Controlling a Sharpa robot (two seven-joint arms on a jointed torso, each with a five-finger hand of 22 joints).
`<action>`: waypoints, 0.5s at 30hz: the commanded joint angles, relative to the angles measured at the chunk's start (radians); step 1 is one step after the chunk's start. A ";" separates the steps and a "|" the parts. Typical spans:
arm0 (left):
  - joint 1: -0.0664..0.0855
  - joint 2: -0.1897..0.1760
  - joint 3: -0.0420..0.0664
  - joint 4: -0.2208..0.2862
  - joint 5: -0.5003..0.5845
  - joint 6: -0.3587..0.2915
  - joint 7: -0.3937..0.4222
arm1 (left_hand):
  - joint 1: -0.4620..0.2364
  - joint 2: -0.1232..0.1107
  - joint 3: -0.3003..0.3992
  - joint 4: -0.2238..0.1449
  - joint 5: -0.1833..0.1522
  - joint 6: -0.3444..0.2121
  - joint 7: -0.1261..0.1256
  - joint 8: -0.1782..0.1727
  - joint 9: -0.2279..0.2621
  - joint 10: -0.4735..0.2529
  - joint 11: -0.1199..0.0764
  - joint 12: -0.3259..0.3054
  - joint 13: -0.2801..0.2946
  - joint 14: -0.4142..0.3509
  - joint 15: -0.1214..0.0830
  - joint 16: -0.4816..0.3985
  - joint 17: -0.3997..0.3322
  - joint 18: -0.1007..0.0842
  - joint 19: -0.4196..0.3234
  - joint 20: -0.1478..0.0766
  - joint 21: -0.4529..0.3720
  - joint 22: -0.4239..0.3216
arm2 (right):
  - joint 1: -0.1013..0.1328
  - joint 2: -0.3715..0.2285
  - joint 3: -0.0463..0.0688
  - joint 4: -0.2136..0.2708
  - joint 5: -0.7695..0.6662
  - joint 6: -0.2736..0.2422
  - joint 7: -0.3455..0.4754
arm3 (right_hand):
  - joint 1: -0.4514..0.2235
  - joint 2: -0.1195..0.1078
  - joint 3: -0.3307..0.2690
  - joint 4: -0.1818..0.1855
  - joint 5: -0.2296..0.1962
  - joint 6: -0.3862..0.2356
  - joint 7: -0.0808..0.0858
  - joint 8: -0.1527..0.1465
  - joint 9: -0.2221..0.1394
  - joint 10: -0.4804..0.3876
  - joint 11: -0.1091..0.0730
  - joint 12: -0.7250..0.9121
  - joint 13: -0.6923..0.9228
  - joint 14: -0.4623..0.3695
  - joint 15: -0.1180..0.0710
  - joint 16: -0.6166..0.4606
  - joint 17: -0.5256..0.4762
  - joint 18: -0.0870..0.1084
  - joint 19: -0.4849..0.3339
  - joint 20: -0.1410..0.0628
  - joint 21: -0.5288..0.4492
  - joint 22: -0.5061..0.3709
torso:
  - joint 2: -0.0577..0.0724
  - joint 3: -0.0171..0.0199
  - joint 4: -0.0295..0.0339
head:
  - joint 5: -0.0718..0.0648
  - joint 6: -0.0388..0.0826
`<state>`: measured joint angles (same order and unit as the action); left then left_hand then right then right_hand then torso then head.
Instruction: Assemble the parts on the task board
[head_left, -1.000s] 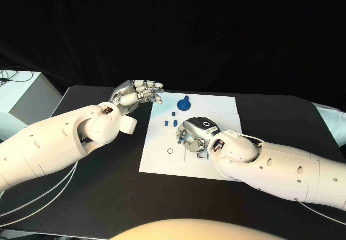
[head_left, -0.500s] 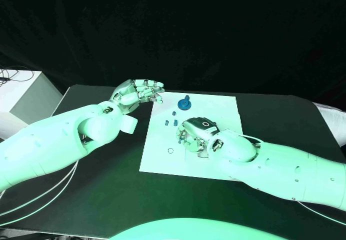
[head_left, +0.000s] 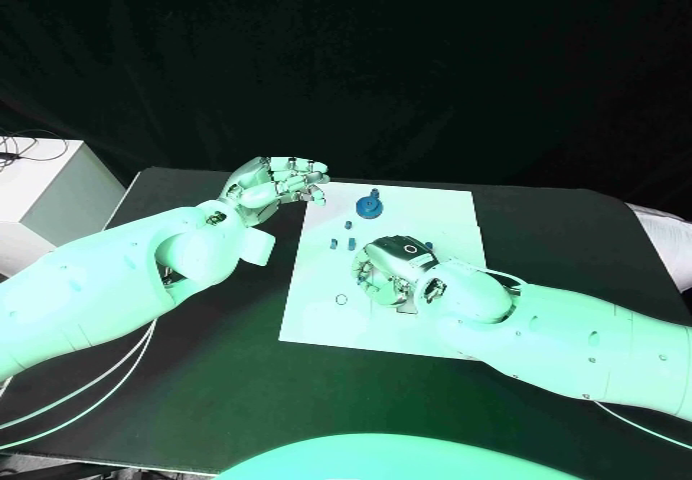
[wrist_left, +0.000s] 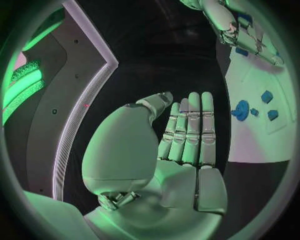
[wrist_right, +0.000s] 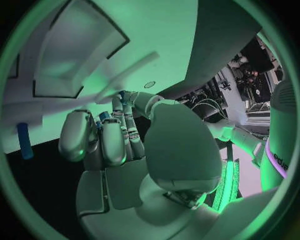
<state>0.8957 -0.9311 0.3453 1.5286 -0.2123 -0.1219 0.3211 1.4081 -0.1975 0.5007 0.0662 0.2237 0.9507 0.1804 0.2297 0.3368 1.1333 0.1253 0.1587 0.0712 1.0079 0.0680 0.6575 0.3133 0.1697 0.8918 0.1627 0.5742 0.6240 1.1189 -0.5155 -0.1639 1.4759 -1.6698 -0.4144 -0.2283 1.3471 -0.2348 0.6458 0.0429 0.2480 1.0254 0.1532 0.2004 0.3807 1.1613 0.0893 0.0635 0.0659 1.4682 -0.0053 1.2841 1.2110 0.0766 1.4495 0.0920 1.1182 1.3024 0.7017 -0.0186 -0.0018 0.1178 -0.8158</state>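
Left hand (head_left: 277, 183) raised at the far left with palm sideways, fingers straight and side by side, holding nothing, right hand (head_left: 392, 268) turned palm down in the middle, fingers curled under

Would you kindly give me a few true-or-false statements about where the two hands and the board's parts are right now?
1. The left hand hangs over the black table, beside the white task board's corner. True.
2. The right hand is over the task board. True.
3. The round blue gear-like part is held by the left hand. False: it sits on the board, untouched.
4. The left hand's fingers are clenched in a fist. False: they are extended, side by side, holding nothing.
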 joint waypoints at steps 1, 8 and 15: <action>0.000 0.000 0.001 0.003 0.000 0.006 0.004 | 0.008 0.001 -0.004 0.000 -0.002 0.000 0.007 -0.006 -0.001 0.002 0.002 -0.003 0.001 0.006 0.001 -0.005 0.001 0.010 0.006 0.001 -0.003 -0.001 | -0.003 -0.002 -0.002 0.004 0.008 0.027 0.027 | 0.000 -0.020 -0.007 -0.002 -0.005 -0.009 0.001 -0.007 -0.003 -0.024 0.006 -0.002 -0.002 0.032 0.009 -0.004 -0.006 0.016 -0.011 0.003 -0.022 -0.009 | 0.000 0.0003 -0.0005 | 0.000 -0.001; 0.000 0.000 0.001 0.003 0.000 0.007 0.002 | 0.008 0.001 -0.005 0.000 -0.002 0.001 0.007 -0.006 -0.001 0.003 0.002 -0.004 0.001 0.006 0.001 -0.007 0.002 0.010 0.006 0.001 -0.004 -0.001 | -0.003 -0.008 -0.003 0.008 0.010 0.010 0.025 | 0.000 -0.032 -0.016 -0.006 -0.006 -0.036 0.005 -0.027 -0.010 -0.054 0.011 0.002 -0.002 0.022 0.014 -0.023 -0.035 0.024 -0.024 0.009 -0.065 -0.032 | 0.000 0.0008 -0.0003 | 0.000 0.000; 0.000 0.001 0.001 0.002 0.000 0.010 -0.001 | 0.008 0.001 -0.005 0.000 -0.002 0.000 0.008 -0.006 -0.001 0.003 0.003 -0.005 0.001 0.006 0.001 -0.007 0.002 0.010 0.006 0.001 -0.004 -0.001 | -0.004 -0.009 -0.003 0.009 0.009 -0.008 0.020 | 0.010 -0.035 -0.040 -0.012 -0.008 -0.072 0.009 -0.054 -0.021 -0.109 0.018 0.004 -0.002 0.007 0.019 -0.047 -0.072 0.037 -0.047 0.015 -0.141 -0.075 | -0.001 0.0013 -0.0002 | -0.002 0.001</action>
<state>0.8957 -0.9319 0.3453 1.5281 -0.2123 -0.1218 0.3181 1.4081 -0.1975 0.5008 0.0662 0.2237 0.9507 0.1804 0.2297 0.3369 1.1333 0.1252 0.1587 0.0711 1.0079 0.0680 0.6534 0.3144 0.1697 0.8918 0.1627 0.5743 0.6241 1.1162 -0.5241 -0.1671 1.4832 -1.6591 -0.4149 -0.2158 1.3547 -0.2652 0.6090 0.0298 0.2437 0.9556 0.1622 0.1484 0.3602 1.0549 0.1069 0.0634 0.0640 1.4647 0.0053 1.2407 1.1405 0.1047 1.4100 0.1054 0.9790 1.2282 0.7015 -0.0174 -0.0019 0.1165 -0.8151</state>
